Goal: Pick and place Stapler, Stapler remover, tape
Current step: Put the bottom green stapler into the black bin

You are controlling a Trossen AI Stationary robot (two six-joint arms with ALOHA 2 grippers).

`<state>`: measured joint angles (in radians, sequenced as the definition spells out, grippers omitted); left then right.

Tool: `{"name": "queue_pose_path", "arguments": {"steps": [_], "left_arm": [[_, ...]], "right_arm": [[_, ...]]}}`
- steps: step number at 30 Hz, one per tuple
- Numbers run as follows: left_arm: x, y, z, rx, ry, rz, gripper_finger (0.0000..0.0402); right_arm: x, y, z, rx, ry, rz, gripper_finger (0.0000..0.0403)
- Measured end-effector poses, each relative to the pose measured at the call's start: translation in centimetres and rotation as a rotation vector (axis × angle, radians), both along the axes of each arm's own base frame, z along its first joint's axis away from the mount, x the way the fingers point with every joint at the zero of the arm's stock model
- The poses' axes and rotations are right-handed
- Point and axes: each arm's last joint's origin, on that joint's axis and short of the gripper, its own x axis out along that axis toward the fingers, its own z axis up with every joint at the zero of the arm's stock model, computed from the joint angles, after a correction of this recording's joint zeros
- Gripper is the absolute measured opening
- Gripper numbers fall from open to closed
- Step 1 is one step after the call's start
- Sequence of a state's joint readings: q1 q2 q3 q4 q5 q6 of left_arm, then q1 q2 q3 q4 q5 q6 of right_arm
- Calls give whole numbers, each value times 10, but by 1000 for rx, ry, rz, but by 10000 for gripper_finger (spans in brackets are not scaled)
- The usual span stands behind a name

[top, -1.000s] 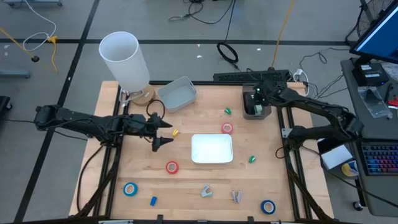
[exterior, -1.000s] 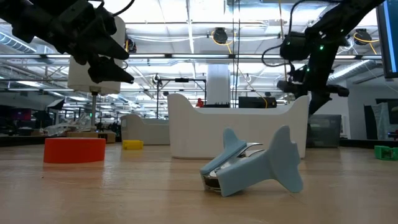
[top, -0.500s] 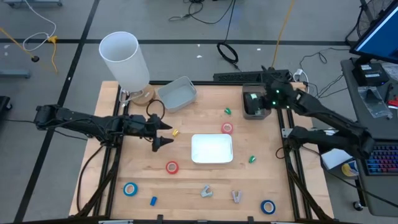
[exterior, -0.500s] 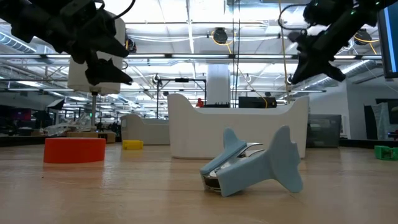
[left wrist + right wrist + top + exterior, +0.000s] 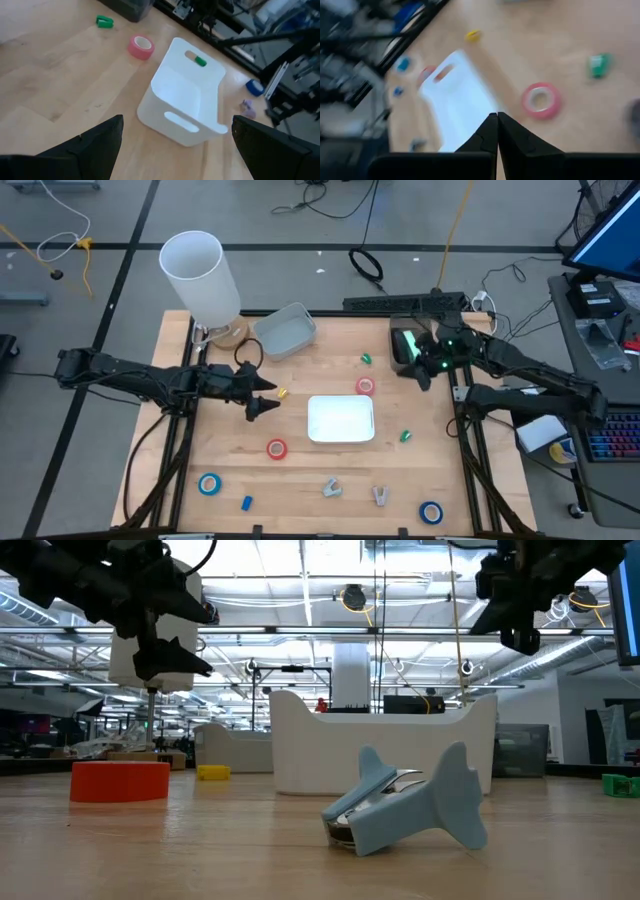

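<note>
Hovering at the table's right rear edge, the right gripper (image 5: 425, 368) is seen with its fingers pressed together and empty. A red tape roll (image 5: 365, 386) lies flat beside the white bin (image 5: 341, 438), just toward the table's centre from these fingers; this arm is judged the nearer one. A second red roll (image 5: 276, 448) lies nearer the left gripper (image 5: 262, 394), whose fingers are spread apart and empty. Blue rolls (image 5: 209, 484) and two staple removers (image 5: 332, 488) are located along the front edge.

Grey floor (image 5: 90, 300), ceiling strip lights (image 5: 300, 580)
</note>
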<state>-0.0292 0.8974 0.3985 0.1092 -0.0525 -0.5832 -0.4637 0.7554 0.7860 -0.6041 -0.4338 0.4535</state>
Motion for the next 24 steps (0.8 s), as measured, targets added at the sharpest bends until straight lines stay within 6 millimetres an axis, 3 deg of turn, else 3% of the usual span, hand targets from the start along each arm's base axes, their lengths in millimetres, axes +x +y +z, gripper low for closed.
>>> {"name": "queue_pose_path", "arguments": {"steps": [13,16,24], "left_arm": [[0,0,1,-79,-11,31,365],[0,0,1,-69,-10,27,365],[1,0,2,-78,-26,29,365]], "right_arm": [[21,30,6,4,-112,283,1],[26,31,3,-3,-91,301,3],[41,58,-17,-67,-3,619,5]]}}
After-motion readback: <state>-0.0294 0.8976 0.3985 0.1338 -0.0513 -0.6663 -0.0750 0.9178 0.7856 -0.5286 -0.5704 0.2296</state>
